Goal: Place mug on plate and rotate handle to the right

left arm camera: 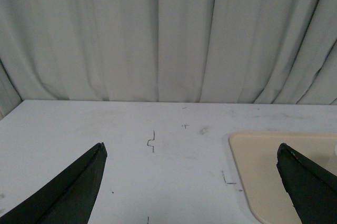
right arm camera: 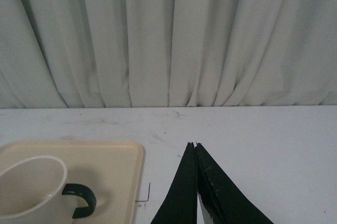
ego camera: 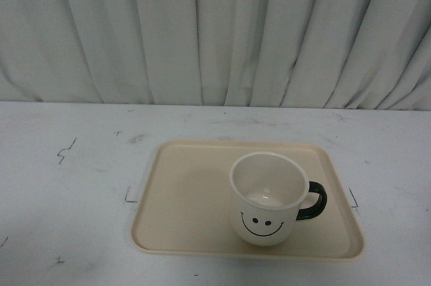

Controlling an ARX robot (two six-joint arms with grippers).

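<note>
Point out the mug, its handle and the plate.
mug [ego camera: 263, 215], front view, on the white side by the smiley face.
handle [ego camera: 317, 202], front view, on the outer curve of the black loop.
plate [ego camera: 185, 192], front view, on the bare beige floor beside the mug.

The mug [ego camera: 267, 198] is cream-white with a black smiley face on the side turned toward the near edge of the bench. It stands upright, mouth open upward, empty. Its handle [ego camera: 314, 201], a glossy black C-shaped loop, points toward the right edge of the bench. The mug rests on the plate [ego camera: 182, 198], a flat beige rectangular tray with rounded corners and a low raised rim, in the plate's near-right portion. The plate lies flat near the bench's near edge.
</note>
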